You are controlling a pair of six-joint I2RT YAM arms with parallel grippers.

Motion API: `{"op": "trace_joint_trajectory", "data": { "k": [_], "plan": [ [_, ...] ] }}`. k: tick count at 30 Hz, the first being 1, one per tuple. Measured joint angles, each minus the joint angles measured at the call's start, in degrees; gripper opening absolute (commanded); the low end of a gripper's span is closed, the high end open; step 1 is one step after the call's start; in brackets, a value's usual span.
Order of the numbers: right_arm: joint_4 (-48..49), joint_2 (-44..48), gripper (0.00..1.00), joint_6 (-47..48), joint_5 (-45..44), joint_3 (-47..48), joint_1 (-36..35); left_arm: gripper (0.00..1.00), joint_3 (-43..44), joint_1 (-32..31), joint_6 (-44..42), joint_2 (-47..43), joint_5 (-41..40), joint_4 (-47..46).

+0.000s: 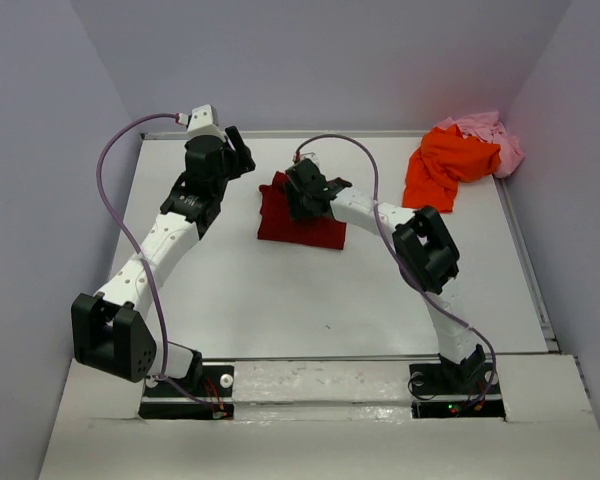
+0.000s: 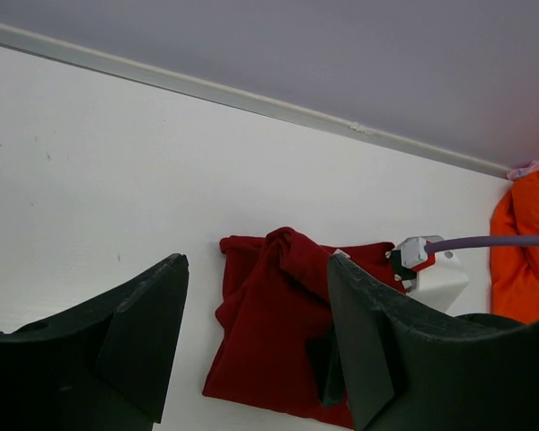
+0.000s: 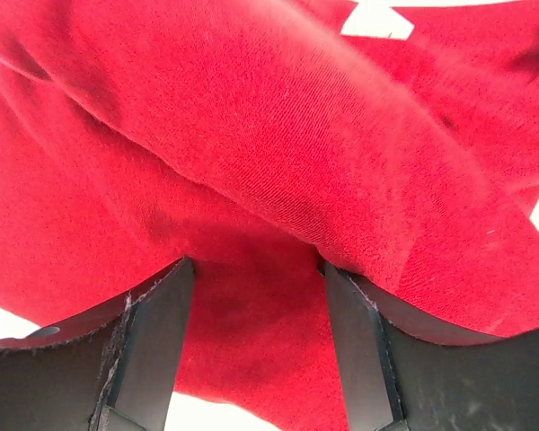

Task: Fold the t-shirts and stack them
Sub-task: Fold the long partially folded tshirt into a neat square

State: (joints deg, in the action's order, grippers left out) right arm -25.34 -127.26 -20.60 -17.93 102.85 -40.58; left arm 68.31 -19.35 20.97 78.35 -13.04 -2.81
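your left gripper [image 2: 256,269] hangs wide and empty beside the dark red shirt [image 1: 280,228], which lies in the middle, bunched and only partly folded. your right gripper [image 3: 256,265] stands wide over it, clamping nothing. far right, the orange shirt [image 1: 442,168] and pink shirt [image 1: 492,135] lie crumpled together: 2 unfolded, 0 stacked.

You are looking at a robot test cell in a lab, not a home. Plain pale walls [image 1: 330,60] close in the white bench [image 1: 310,300] on three sides. A left arm [image 1: 160,250] and a right arm [image 1: 425,250] are bolted at its near edge, purple cables [image 1: 115,170] loop freely, and small lights glow on the right base [image 1: 450,385].
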Motion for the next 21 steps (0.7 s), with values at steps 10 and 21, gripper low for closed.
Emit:
{"op": "trace_joint_trajectory", "data": {
  "k": [10, 21],
  "plan": [
    [-1.3, 0.0, 0.66, 2.2, -1.6, 3.7, 2.4, 0.73, 0.0, 0.0, 0.2, 0.0, 0.7, -0.4],
    [-2.8, -6.5, 0.66, 4.8, -1.7, 13.4, 6.6, 0.73, 0.0, 0.3, 0.5, 0.0, 1.5, -0.5]
  ]
}}
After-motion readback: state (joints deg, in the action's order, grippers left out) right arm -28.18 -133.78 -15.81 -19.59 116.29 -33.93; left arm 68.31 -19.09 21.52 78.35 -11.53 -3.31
